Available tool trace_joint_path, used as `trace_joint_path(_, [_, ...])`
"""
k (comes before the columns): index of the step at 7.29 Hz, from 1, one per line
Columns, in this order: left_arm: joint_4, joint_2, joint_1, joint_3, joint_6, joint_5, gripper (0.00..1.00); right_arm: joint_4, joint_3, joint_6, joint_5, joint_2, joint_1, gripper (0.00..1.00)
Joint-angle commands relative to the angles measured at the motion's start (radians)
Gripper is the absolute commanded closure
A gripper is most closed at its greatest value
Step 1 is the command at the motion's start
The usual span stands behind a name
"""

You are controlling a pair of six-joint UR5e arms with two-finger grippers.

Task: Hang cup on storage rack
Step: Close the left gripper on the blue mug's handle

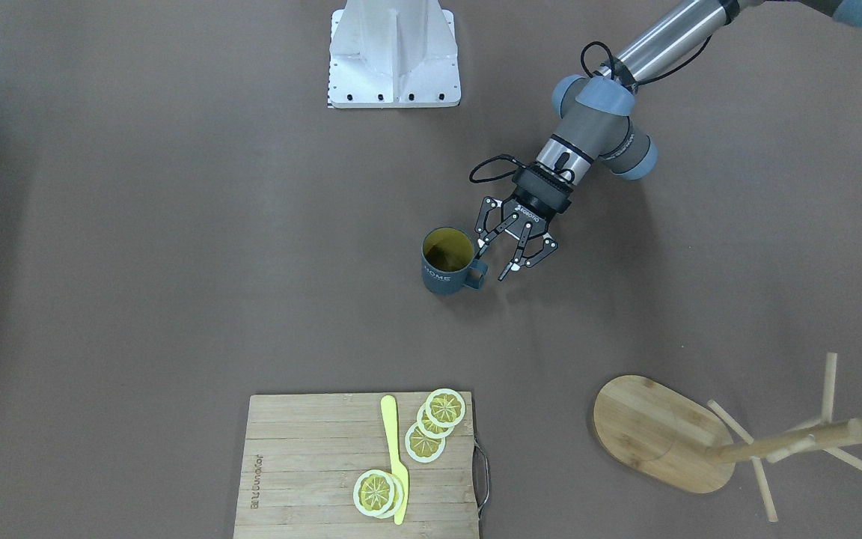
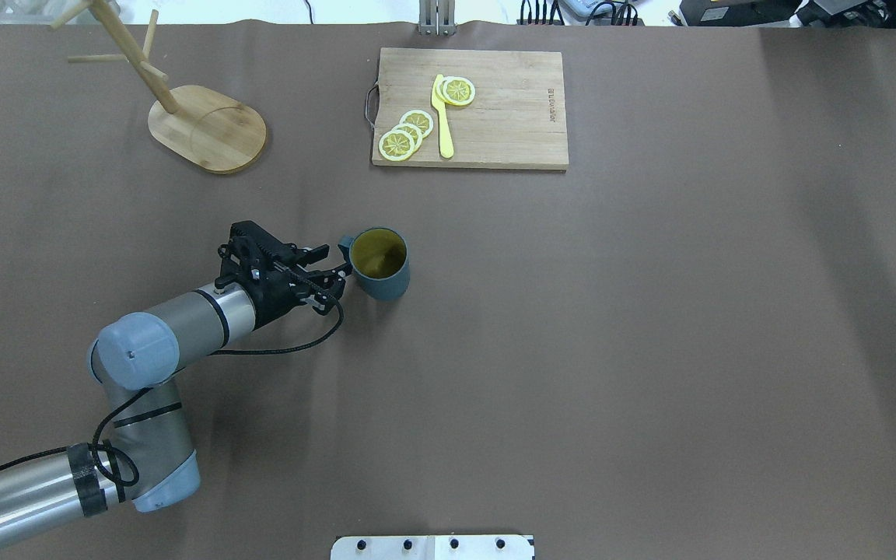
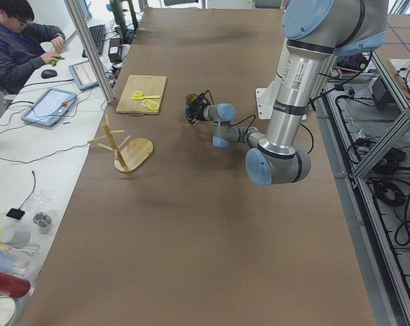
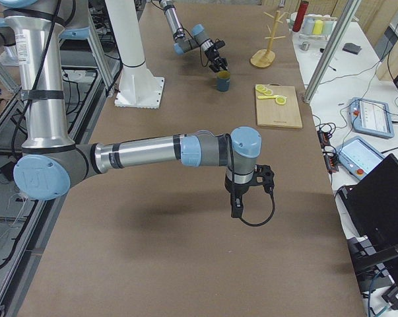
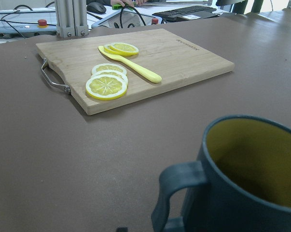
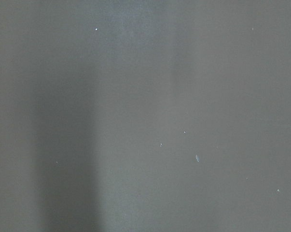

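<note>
At the very first step, by the look of it: reaching for the cup, not yet grabbing. From the front, look at the left pincer (image 1: 494, 259): half open, pinching nothing, hanging just beside the small handle of the cup (image 1: 446, 260). Standing upright on the brown counter (image 1: 176, 224), mouth up, well apart from the storage rack (image 1: 652, 427) on the robot's left, with nothing on any peg. From above, much the same: half-open fingers on the handle side, no touch as far as can be told, rack off at the far left, cutting board (image 2: 510, 117) farther back. From the left end, too small to tell much; only the near arm stretched toward the cup. From the right end, find the right pincer (image 4: 237, 208) pointing down over bare counter, well apart from the cup; cannot tell whether spread or pressed together. From the left wrist, see the handle close up and low in the middle, with lemon slices (image 5: 106, 86) and a yellow knife (image 5: 135, 70) on the board behind. From the right wrist, nothing but counter. Next, probably: slide in a little, close on the handle or the rim, lift, carry over to the rack, then tip to slip the handle onto a peg. Needs a firm, careful pinch to stop the cup from turning.
</note>
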Motion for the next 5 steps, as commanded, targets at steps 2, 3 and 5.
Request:
trace_joint_path(2, [0.003, -0.019, -0.007, 0.013, -0.006, 0.0, 0.48, 0.0, 0.0, 0.0, 0.0, 0.0, 0.0, 0.0])
trace_joint_path(3, [0.032, -0.04, -0.009, 0.025, -0.022, 0.0, 0.49, 0.0, 0.0, 0.0, 0.0, 0.0, 0.0, 0.0])
trace_joint_path(5, [0.043, -0.046, -0.021, 0.035, -0.023, 0.0, 0.5, 0.0, -0.001, 0.0, 0.0, 0.0, 0.0, 0.0])
